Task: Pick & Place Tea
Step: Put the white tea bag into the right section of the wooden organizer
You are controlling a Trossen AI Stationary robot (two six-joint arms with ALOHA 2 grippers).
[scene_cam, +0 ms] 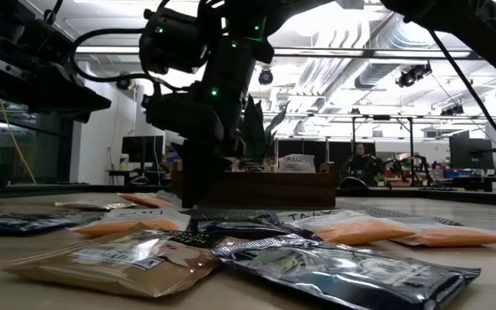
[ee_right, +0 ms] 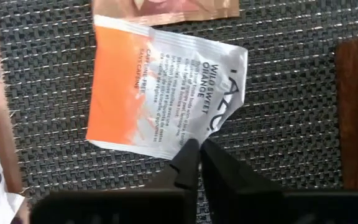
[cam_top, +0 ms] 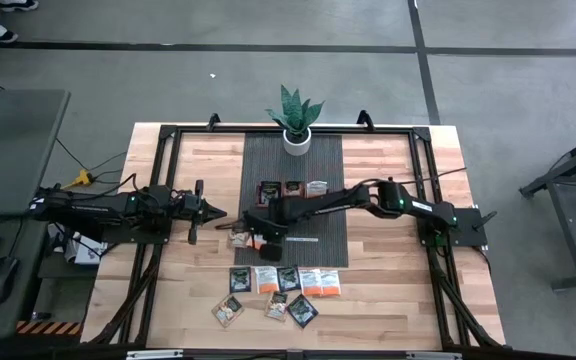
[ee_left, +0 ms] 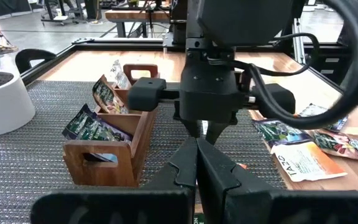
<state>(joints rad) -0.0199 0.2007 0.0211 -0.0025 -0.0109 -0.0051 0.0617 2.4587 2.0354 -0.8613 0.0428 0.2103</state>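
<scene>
The left gripper [cam_top: 218,214] waits left of the wooden tray [cam_top: 291,190], jaws pressed together on nothing. The tray sits on the dark mat [cam_top: 320,165] with a potted plant [cam_top: 296,118] behind it, and packets stand upright in its compartments: a dark tea packet [ee_left: 95,124] in the nearest one to the left wrist view, another [ee_left: 104,94] in the next. The right gripper [ee_right: 196,151] is down on the mat just in front of the tray, jaws pinching the edge of an orange-and-white tea packet [ee_right: 148,93]. More packets [cam_top: 278,290] lie on the table [cam_top: 388,290] farther in front of the tray.
</scene>
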